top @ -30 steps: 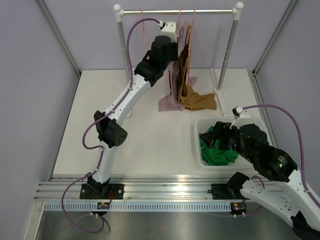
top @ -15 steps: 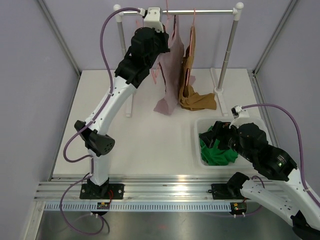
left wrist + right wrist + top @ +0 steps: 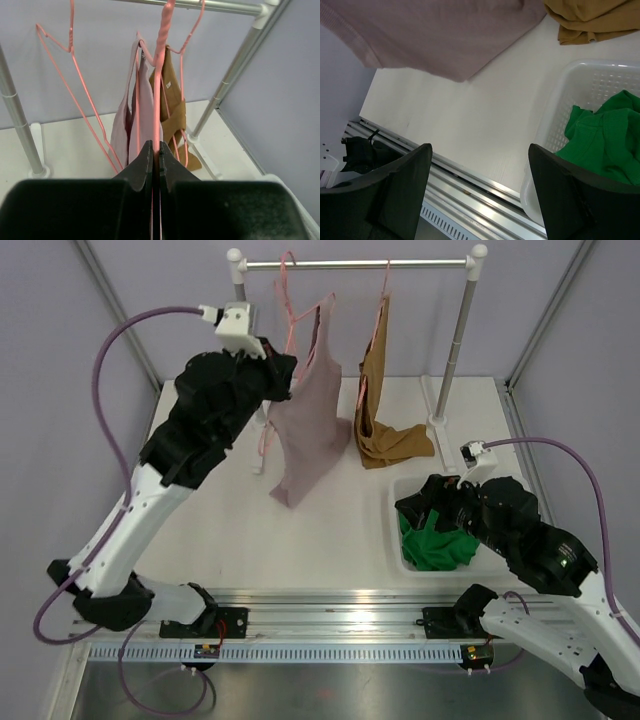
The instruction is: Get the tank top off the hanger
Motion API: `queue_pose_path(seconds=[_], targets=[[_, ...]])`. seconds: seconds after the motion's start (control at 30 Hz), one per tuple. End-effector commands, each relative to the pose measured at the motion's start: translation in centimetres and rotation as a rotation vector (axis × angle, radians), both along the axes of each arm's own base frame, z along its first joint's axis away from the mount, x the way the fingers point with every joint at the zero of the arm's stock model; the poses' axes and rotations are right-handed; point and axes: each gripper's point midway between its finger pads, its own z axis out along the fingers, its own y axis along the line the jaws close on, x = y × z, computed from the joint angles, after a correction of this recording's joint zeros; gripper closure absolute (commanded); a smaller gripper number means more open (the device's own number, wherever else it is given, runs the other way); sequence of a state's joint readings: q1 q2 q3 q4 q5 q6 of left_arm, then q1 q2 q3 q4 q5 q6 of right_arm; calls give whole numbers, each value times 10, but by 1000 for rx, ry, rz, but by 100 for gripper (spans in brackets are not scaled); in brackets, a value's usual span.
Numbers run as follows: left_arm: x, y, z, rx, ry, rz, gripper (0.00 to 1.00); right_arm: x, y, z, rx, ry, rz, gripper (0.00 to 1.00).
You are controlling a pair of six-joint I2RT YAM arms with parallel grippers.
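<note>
The mauve tank top (image 3: 305, 415) hangs on a pink hanger (image 3: 290, 300) whose hook is off the rail (image 3: 420, 261). My left gripper (image 3: 284, 378) is shut on the hanger's wire, level with the top's left shoulder. In the left wrist view my left gripper (image 3: 155, 150) pinches the pink wire (image 3: 159, 75), with the tank top (image 3: 145, 115) hanging beyond it. My right gripper (image 3: 432, 508) is open and empty over the basket's near-left part. In the right wrist view my right gripper (image 3: 480, 200) is wide open, and the tank top's hem (image 3: 435, 35) is above it.
A brown garment (image 3: 375, 380) hangs on a second pink hanger and trails onto the table (image 3: 398, 445). A white basket (image 3: 400, 540) holds a green garment (image 3: 435, 545). An empty pink hanger (image 3: 70, 75) hangs at the left. The rail's posts (image 3: 455, 350) stand at the back.
My left arm has swung left and nearer, carrying the hanger and tank top away from the brown garment. The tank top's hem has left the table. My right gripper has barely moved.
</note>
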State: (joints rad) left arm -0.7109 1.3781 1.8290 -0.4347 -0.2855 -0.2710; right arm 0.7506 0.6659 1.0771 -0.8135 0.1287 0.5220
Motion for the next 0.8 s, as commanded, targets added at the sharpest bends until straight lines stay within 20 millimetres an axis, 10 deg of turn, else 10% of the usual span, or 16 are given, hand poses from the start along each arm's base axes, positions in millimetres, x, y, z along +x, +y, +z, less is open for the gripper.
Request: queue_pose_path(seconds=[0.0,0.4,0.77], targets=[[-57,31,46,-127,-108,-38,100,2,14,31,51,-75,68,14],[-188,73,-48,-208,-12,-344,100,-12,111,69,297,-89,505,2],[-214,62,-143,-283,186,-452,100,52,182,37,170,-151,318,5]])
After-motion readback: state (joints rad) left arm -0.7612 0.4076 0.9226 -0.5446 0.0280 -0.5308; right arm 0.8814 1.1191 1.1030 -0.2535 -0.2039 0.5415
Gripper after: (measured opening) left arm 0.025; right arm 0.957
